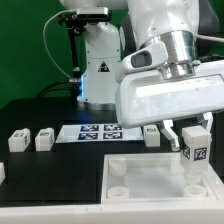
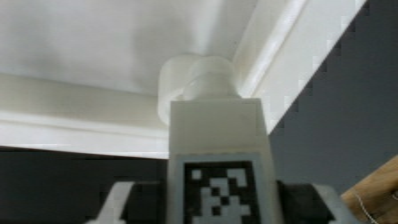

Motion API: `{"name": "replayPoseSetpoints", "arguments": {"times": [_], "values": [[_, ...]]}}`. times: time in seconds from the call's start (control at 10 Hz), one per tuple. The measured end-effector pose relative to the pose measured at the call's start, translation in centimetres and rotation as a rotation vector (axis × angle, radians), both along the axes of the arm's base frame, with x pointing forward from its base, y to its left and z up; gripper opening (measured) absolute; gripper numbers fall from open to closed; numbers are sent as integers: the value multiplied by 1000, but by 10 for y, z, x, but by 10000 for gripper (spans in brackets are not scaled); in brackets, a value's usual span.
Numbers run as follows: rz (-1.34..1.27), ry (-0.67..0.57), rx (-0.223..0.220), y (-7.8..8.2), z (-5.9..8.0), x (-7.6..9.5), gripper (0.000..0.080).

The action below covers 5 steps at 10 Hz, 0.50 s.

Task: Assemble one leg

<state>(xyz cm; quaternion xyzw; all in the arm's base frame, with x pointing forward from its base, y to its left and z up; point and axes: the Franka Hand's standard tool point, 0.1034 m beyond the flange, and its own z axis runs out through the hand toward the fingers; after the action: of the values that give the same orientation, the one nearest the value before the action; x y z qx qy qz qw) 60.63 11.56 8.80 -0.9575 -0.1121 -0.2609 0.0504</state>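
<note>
My gripper (image 1: 192, 140) is shut on a white leg (image 1: 195, 158) with a marker tag on its face and holds it upright over the near right corner of the large flat white square piece (image 1: 140, 180). In the wrist view the leg (image 2: 221, 130) runs between my fingers (image 2: 128, 203), and its tip sits at a round corner hole (image 2: 199, 75) of the white piece (image 2: 89, 50). I cannot tell whether the tip is inside the hole. Three more legs stand on the table: two at the exterior view's left (image 1: 17, 141) (image 1: 43, 139) and one near the middle (image 1: 151, 135).
The marker board (image 1: 93, 131) lies on the black table behind the white piece. The arm's white base (image 1: 100, 60) stands at the back. A small white part (image 1: 2, 172) shows at the exterior view's left edge.
</note>
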Motion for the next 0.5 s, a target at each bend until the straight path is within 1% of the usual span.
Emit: {"name": "replayPoseSetpoints", "arguments": {"times": [0.4, 0.5], "values": [[-1, -12, 3, 0, 10, 16, 291], [-2, -11, 4, 0, 8, 17, 291]]}}
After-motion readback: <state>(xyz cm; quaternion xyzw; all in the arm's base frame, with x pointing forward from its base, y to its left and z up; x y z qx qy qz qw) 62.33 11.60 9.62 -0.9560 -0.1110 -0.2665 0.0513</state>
